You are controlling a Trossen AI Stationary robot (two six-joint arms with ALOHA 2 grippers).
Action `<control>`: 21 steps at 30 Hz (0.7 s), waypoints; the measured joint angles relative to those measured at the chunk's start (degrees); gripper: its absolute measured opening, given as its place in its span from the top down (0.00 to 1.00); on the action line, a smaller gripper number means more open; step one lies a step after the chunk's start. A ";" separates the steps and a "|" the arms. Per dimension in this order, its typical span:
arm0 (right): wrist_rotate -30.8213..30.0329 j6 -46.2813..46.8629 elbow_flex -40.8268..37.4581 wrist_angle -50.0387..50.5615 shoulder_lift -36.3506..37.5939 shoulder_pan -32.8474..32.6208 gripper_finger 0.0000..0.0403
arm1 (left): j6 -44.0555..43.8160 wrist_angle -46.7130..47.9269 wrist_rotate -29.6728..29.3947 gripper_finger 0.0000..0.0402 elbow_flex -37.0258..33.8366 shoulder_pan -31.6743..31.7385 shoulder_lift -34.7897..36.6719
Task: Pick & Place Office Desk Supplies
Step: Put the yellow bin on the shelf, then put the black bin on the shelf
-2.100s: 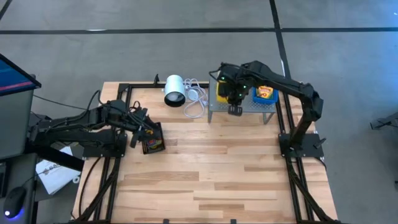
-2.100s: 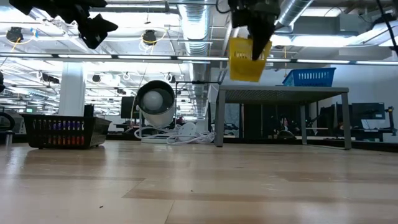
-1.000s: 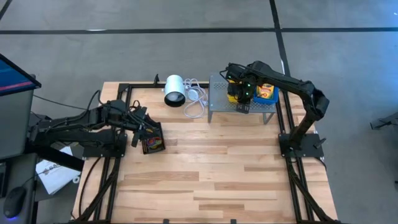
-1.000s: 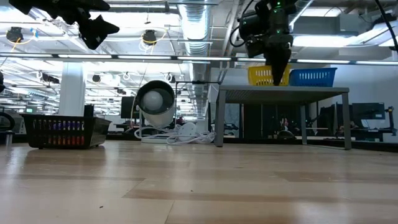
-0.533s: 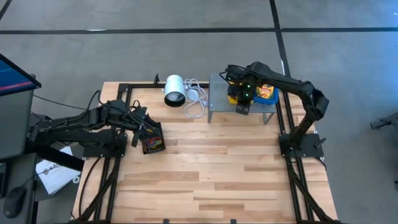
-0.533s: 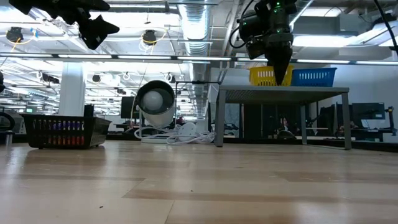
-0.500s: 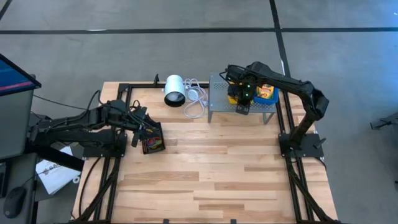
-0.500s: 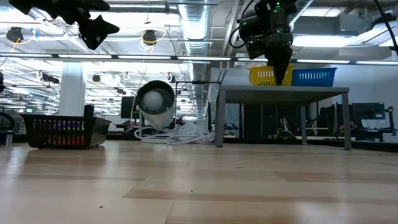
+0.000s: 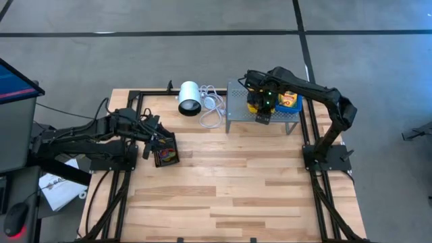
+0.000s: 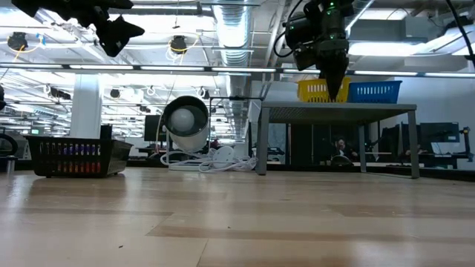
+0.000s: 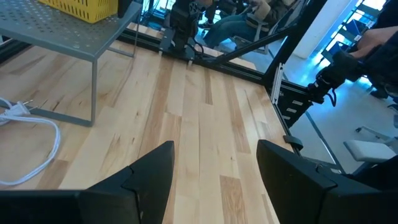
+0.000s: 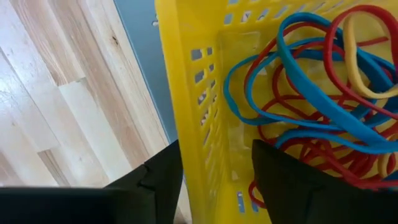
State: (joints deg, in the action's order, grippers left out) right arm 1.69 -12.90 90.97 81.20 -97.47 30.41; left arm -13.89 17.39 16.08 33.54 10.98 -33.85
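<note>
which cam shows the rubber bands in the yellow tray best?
Right wrist view: the rubber bands fill the frame as blue, red and yellow loops inside the yellow tray, whose wall sits between the right claw fingers. High view hides them under the arm. Low and left wrist views show only the tray's outside.

You have a light wooden table. Toward twelve o'clock lies a white cylinder with its white cable coiled beside it. At one o'clock stands a grey perforated rack. At nine o'clock sits a black basket.
</note>
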 joint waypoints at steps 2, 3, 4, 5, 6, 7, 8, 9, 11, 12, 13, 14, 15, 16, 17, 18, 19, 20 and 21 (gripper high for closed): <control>0.00 0.11 0.55 0.60 -0.02 0.00 0.53 | 0.02 0.02 0.01 0.44 0.00 0.00 0.00; 0.00 0.11 0.97 0.90 -0.02 0.00 0.53 | 0.02 0.04 0.01 0.44 0.00 0.02 0.00; 0.00 0.29 1.42 1.21 -0.02 -0.02 0.52 | 0.04 0.04 -0.01 0.44 0.00 0.00 0.00; 0.00 0.73 1.91 1.35 -0.02 -0.02 0.52 | 0.04 0.06 0.01 0.44 0.00 0.00 0.00; 0.00 0.98 2.44 1.44 -0.02 -0.02 0.52 | 0.04 0.07 0.00 0.44 0.00 0.01 0.00; 0.00 1.26 2.95 1.59 -0.02 -0.02 0.52 | 0.04 0.07 0.01 0.44 0.00 0.01 0.00; 0.00 1.43 3.46 1.97 -0.02 -0.02 0.52 | 0.04 0.07 0.01 0.44 0.00 0.02 0.00; 0.00 1.58 3.86 2.42 -0.02 -0.02 0.52 | 0.04 0.08 0.01 0.44 0.00 0.00 0.00; -0.02 1.70 4.39 3.05 -0.02 -0.16 0.52 | 0.02 0.11 0.00 0.44 0.00 0.00 0.00; -0.02 1.90 4.54 3.05 -0.02 -0.38 0.52 | 0.00 0.11 0.01 0.44 0.00 0.00 0.00; -0.02 2.01 4.63 3.12 -0.02 -0.55 0.52 | -0.02 0.13 -0.01 0.44 0.00 0.00 0.00; -0.02 2.01 4.77 3.47 -0.02 -0.84 0.52 | -0.02 0.17 0.01 0.44 0.00 0.00 -0.02; -0.01 2.01 5.00 4.04 -0.02 -1.14 0.52 | -0.06 0.19 0.01 0.44 0.00 0.00 -0.04; -0.02 2.01 5.25 4.26 -0.02 -1.39 0.52 | -0.27 0.21 -0.02 0.44 0.00 0.00 -0.14; -0.02 2.22 5.46 4.28 -0.02 -1.69 0.52 | -0.84 0.30 -0.09 0.44 0.00 0.00 -0.39; -0.02 2.40 5.61 4.37 -0.02 -2.07 0.52 | -1.46 0.71 -0.18 0.44 0.00 0.00 -0.69; -0.02 2.47 5.94 4.67 -0.03 -2.40 0.52 | -1.87 1.53 -0.23 0.44 0.00 -0.03 -1.11; -0.02 2.47 6.42 5.12 -0.04 -2.74 0.52 | -2.60 2.58 -0.25 0.44 0.00 -0.22 -1.64; -0.02 2.47 6.87 5.46 -0.02 -3.09 0.52 | -3.08 3.84 -0.24 0.44 0.00 -0.47 -2.34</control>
State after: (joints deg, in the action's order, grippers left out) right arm 1.67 -10.44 97.84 86.65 -97.49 27.32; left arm -16.97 21.23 15.84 33.54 10.52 -36.19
